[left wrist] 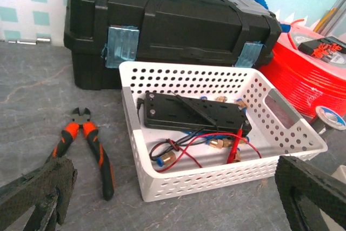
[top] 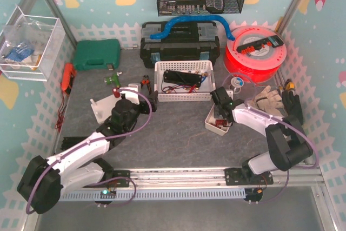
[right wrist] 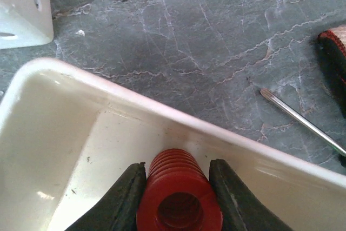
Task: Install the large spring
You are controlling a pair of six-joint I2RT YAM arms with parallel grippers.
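Tabletop (top: 178,133) seen from overhead and from both wrists. The right end effector (right wrist: 177,169) reaches into a small white tray (right wrist: 65,133) right of the tabletop's centre. Its two fingers (right wrist: 121,198) are pressed against opposite sides of the large spring (right wrist: 178,204), a red coil inside the tray with its open end facing the wrist camera. A screwdriver shaft (right wrist: 300,121) lies on the tabletop near the tray's rim. The left end effector (left wrist: 173,198) hangs with its jaws spread wide, holding nothing, and faces a white perforated basket (left wrist: 216,179) of wired parts. Orange-handled cutters (left wrist: 89,144) lie left of the basket, a black toolbox (left wrist: 173,31) stands behind it, and a red filament spool (left wrist: 303,74) sits to its right
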